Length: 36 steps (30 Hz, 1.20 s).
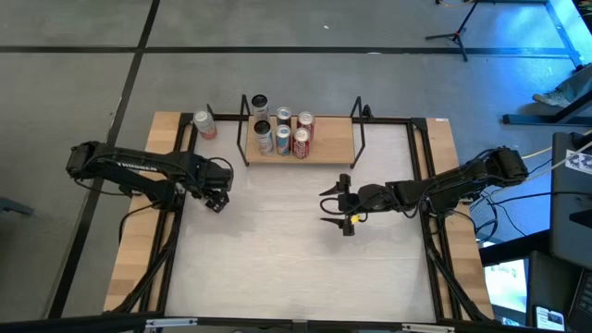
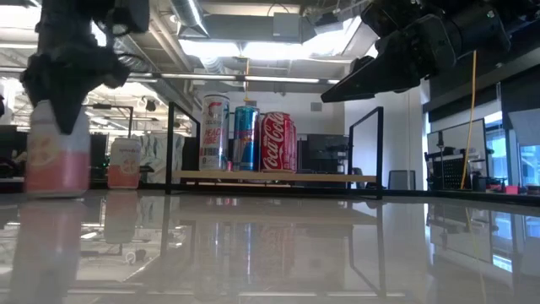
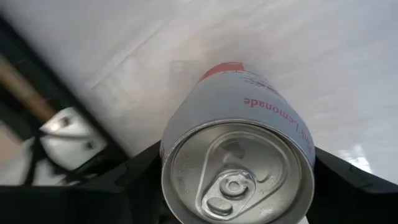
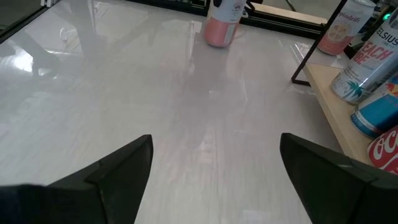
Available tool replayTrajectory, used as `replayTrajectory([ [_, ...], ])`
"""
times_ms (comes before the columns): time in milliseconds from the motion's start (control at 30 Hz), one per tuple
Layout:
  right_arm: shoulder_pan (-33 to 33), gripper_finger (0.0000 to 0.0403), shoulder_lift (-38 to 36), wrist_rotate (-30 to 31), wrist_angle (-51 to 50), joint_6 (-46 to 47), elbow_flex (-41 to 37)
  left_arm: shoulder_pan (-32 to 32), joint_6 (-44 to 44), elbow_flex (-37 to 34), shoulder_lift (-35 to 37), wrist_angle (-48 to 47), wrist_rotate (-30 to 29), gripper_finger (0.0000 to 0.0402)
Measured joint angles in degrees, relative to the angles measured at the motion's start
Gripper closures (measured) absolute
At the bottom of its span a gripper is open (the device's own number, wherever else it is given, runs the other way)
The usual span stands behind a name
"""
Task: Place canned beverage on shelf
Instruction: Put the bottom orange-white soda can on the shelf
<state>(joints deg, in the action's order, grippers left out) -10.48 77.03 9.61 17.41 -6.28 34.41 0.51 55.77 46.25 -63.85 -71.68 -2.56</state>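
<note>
My left gripper (image 1: 217, 196) is shut on a pink-and-white can (image 2: 56, 152) at the table's left middle. The arm hides the can in the high view. The can also shows in the left wrist view (image 3: 239, 124) and the right wrist view (image 4: 222, 22). The shelf (image 1: 335, 141), a light-wood board on a black wire frame, stands at the far middle. Several cans stand upright on it, among them a red cola can (image 2: 278, 142) and a blue can (image 2: 245, 135). My right gripper (image 1: 331, 208) is open and empty, above the table's middle, right of the can. My left gripper pinches the can's upper wall just below the rim (image 3: 169, 140) between its two fingers, one on each side. The fingers (image 3: 140, 165) come from above, pointing down. The can stands upright, top up, its base (image 2: 56, 191) at the table's surface.
A second pink can (image 1: 205, 125) stands on the table just left of the shelf's left end posts. The right half of the shelf board is bare. Black frame rails (image 1: 424, 166) run along the table's sides. The white table top (image 1: 277, 250) stretches toward the near edge.
</note>
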Motion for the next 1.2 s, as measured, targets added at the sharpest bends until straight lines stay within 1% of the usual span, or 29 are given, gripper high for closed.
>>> replayTrajectory([
  [167, 0.0, 0.0056, 0.0, 0.0, 0.0, 0.0, 0.0, -2.3, 1.6, 3.2, 0.0, 2.2, -0.9, 0.0129],
  [233, 0.0, 0.0056, 0.0, -0.1, 0.0, 0.0, 0.0, -3.4, 2.5, 4.1, 0.0, 4.6, -1.1, 0.0129],
  [433, 0.0, 0.0056, 0.0, -0.2, 0.3, 0.4, 0.0, -6.4, 4.0, 4.4, -0.6, 10.5, -1.1, 0.0129],
  [600, 0.0, 0.0056, 0.0, -0.2, -0.3, 2.0, 0.0, -8.4, 4.0, 4.5, -4.2, 15.7, -0.6, 0.0129],
  [833, 0.0, 0.0056, 0.0, -0.2, -2.7, 3.6, 0.0, -10.4, 2.3, 5.1, -11.8, 23.9, 1.0, 0.0129],
  [967, -0.5, 0.0056, 0.0, -0.2, -4.7, 4.5, 0.0, -11.9, 0.7, 10.0, -17.2, 23.1, 0.4, 0.0129],
  [1200, -2.8, 0.0056, 0.0, -0.1, -5.3, 4.8, 0.0, -13.0, -5.3, 22.6, -27.5, 23.0, 0.4, 0.0129],
])
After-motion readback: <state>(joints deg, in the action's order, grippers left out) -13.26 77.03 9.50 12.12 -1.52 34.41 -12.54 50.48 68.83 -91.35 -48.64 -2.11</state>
